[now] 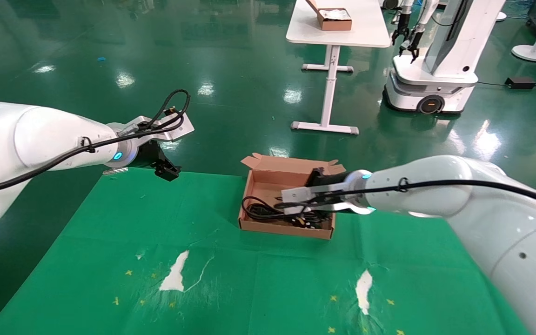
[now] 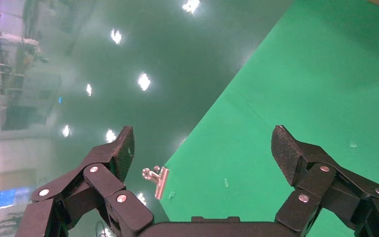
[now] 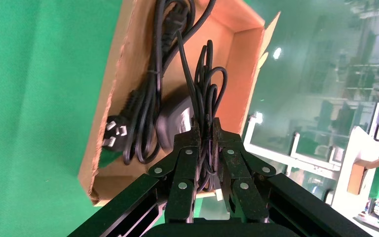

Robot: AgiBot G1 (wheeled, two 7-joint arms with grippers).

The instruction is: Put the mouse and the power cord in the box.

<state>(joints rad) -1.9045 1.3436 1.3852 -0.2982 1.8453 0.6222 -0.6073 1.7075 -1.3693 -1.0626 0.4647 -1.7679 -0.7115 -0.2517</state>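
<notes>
The brown cardboard box [image 1: 286,165] sits at the far middle of the green cloth. Inside it lies the power cord [image 1: 259,210], thick black loops whose plug [image 3: 113,136] rests against a box wall [image 3: 239,74]. My right gripper [image 3: 206,126] hangs over the box, shut on the bundled thin cable [image 3: 207,84] of the mouse [image 3: 172,121]. The mouse body is dark and oval and sits just beyond the fingertips, inside the box. In the head view the right gripper [image 1: 317,179] is largely hidden by its wrist. My left gripper [image 1: 165,170] [image 2: 202,148] is open and empty over the cloth's far left corner.
A metal binder clip [image 2: 157,181] grips the cloth's far left corner. The cloth has white torn patches [image 1: 175,274] near its front. Beyond it, on the green floor, stand a white table [image 1: 338,35] with a smaller brown box [image 1: 335,19] and another robot [image 1: 435,60].
</notes>
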